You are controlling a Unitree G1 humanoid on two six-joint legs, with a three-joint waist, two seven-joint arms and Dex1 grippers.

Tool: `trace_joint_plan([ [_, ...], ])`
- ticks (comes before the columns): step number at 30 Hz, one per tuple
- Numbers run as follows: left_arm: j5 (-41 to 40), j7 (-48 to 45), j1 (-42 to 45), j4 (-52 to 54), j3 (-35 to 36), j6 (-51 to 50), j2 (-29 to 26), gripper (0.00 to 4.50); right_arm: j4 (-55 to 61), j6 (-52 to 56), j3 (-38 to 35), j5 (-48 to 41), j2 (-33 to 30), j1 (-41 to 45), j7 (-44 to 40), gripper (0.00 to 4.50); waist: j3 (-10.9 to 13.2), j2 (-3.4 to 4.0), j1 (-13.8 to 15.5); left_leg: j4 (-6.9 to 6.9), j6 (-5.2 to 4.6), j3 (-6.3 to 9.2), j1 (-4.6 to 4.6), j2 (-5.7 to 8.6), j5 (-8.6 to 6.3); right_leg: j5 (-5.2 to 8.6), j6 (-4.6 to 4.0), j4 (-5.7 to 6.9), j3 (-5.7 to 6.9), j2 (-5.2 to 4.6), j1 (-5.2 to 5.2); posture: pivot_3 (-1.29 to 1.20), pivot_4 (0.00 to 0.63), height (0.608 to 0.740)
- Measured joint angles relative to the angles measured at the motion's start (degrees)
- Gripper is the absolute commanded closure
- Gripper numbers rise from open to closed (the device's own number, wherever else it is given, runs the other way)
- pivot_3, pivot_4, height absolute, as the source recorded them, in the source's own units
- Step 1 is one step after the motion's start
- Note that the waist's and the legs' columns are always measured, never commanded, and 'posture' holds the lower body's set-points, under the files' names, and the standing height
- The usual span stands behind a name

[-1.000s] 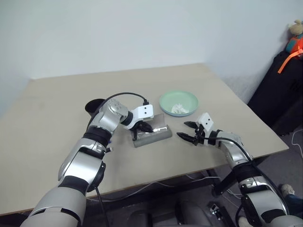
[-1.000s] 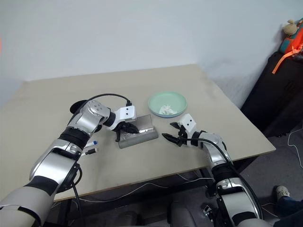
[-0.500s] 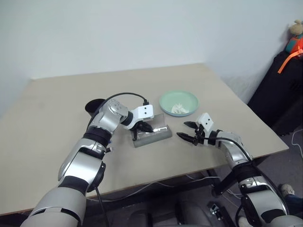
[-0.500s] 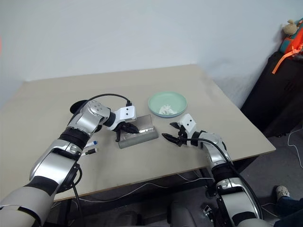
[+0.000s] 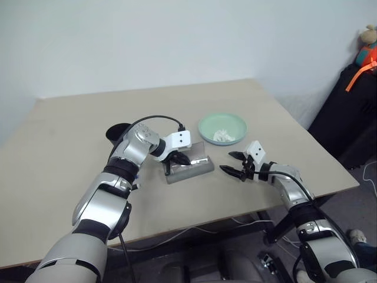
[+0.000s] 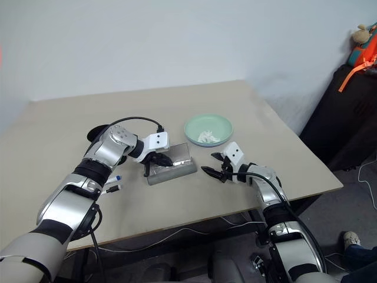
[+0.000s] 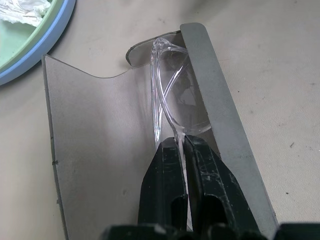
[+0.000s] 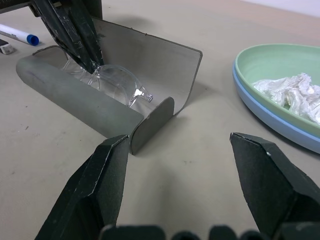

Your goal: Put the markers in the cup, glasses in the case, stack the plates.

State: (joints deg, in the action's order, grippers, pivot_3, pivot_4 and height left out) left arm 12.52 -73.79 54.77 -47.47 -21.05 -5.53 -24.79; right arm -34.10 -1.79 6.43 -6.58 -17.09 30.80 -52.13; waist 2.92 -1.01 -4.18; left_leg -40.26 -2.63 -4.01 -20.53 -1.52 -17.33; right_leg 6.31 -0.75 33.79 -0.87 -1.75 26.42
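The grey case (image 5: 189,169) lies open on the table, its lid (image 7: 95,130) standing up. The clear glasses (image 7: 172,100) rest inside it. My left gripper (image 7: 180,142) reaches down into the case and is shut on the glasses' frame. My right gripper (image 5: 234,164) hovers open just right of the case, empty, facing its end (image 8: 152,117). The mint green plate (image 5: 222,125) sits stacked on the light blue plate (image 8: 272,122) behind the case. A blue-capped marker (image 6: 113,178) lies left of the case beside my left forearm. The black cup (image 5: 117,131) stands behind that arm, partly hidden.
A white tissue wad (image 8: 295,90) lies in the green plate. A second marker, black-capped, lies next to the marker. The table's right edge is near my right arm, with a black bag (image 5: 353,112) beyond it.
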Motion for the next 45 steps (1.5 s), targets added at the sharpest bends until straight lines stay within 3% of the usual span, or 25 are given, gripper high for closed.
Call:
trace_joint_plan([
  [9,0.01,0.00,-0.01,0.00,0.00,0.01,0.00,4.48,-0.12,-0.28,0.00,0.00,0.01,0.02,-0.01,1.01,0.00,0.00,0.00,0.00,0.00,0.00,0.00,0.00,0.00,0.00,0.00,0.00,0.00,0.00,0.00,0.00,0.000,0.720],
  [11,-0.06,-0.17,-0.01,0.02,0.00,-0.13,0.00,3.85,-0.12,-0.29,0.00,0.00,0.01,0.02,-0.02,1.01,0.00,0.00,0.00,0.00,0.00,0.00,0.00,0.00,0.00,0.00,0.00,0.00,0.00,0.00,0.00,0.00,0.000,0.720],
  [21,0.39,5.38,0.35,-2.47,0.12,2.79,0.53,3.85,-0.12,-0.29,0.06,-0.01,0.29,0.01,-0.06,1.01,0.00,0.00,0.01,0.00,0.00,0.00,0.01,0.00,0.00,0.00,0.00,0.00,0.00,0.00,0.00,0.00,0.000,0.720],
  [44,-2.44,2.95,1.15,-2.21,2.36,1.72,0.99,3.85,-0.12,-0.29,0.18,0.00,0.30,0.01,-0.15,1.01,0.00,0.00,0.00,0.00,0.00,0.01,0.00,0.00,0.00,0.00,0.00,0.01,0.00,0.00,0.00,0.00,0.000,0.720],
  [45,-3.07,2.20,1.15,-1.85,2.65,1.12,1.07,3.67,-0.12,-0.29,0.18,0.00,0.30,0.01,-0.16,1.01,0.00,0.00,0.00,0.00,0.00,0.00,0.00,0.01,0.00,0.00,0.00,0.01,0.00,0.00,0.00,0.00,0.000,0.720],
])
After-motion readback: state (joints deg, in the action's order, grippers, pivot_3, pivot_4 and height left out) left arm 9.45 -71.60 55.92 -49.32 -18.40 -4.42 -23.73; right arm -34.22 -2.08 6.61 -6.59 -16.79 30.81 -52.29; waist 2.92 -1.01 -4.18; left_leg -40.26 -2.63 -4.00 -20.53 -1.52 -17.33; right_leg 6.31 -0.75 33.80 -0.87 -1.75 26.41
